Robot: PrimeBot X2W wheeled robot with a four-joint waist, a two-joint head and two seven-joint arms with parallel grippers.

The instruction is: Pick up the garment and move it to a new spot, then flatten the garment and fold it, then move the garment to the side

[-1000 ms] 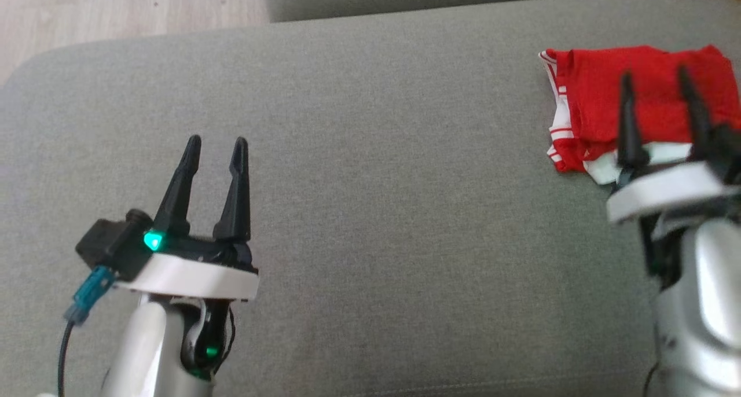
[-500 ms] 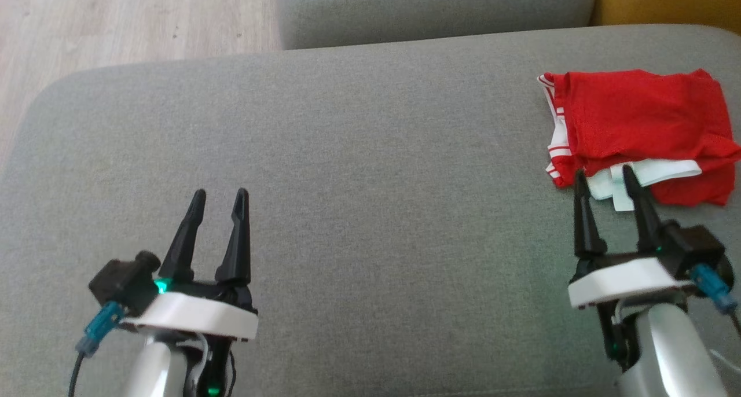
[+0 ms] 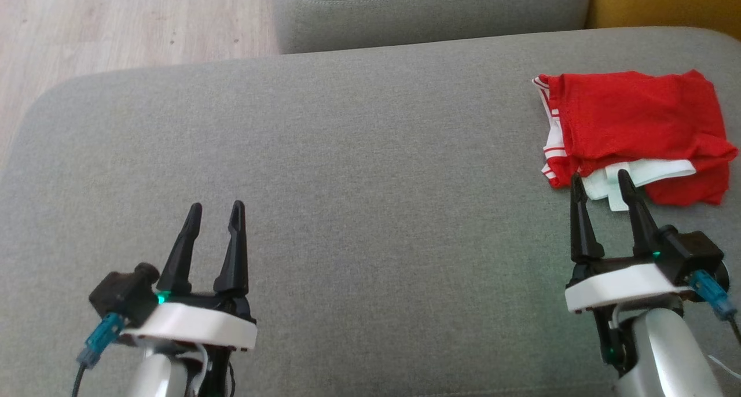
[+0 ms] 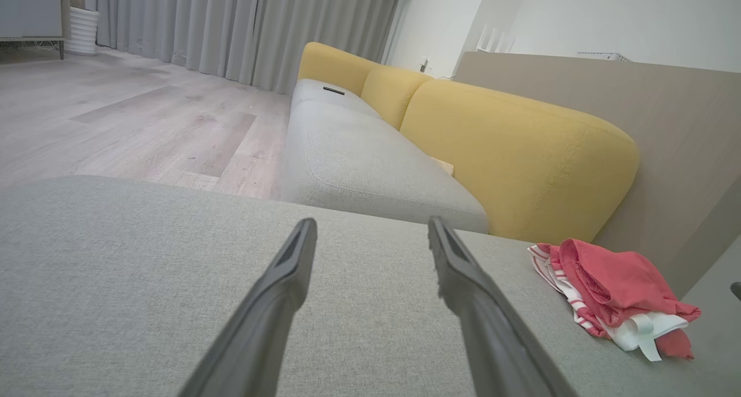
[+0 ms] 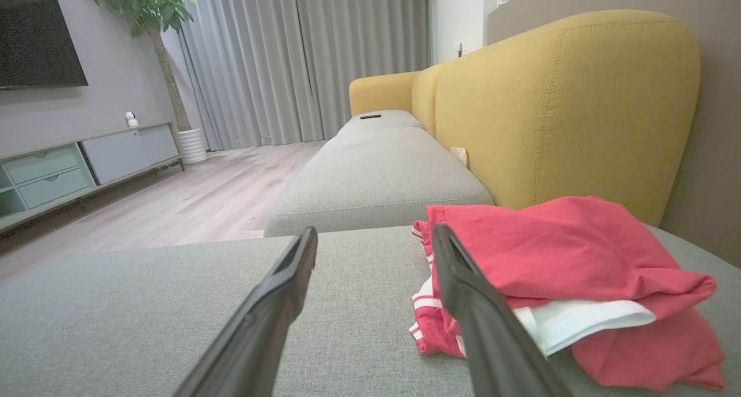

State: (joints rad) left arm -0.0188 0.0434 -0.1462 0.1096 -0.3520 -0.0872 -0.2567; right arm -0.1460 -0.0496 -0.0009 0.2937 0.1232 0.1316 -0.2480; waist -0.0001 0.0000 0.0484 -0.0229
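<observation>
garment [image 3: 631,125]: red-and-white, folded, on grey cushion [image 3: 370,183]
right gripper [image 3: 602,180]: at garment's near edge, jaws spread
left gripper [image 3: 213,210]: well apart from garment, jaws spread
yellow backrest [image 5: 556,96]: behind garment

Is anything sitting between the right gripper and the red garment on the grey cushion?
Nothing visible: the open right gripper points at the near edge of the folded red and white garment, with just grey fabric cushion around them.

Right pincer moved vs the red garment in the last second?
Yes. The right pincer pulled back toward the robot and left: its tips overlaid the red garment a second ago, now they sit at its near edge.
</observation>
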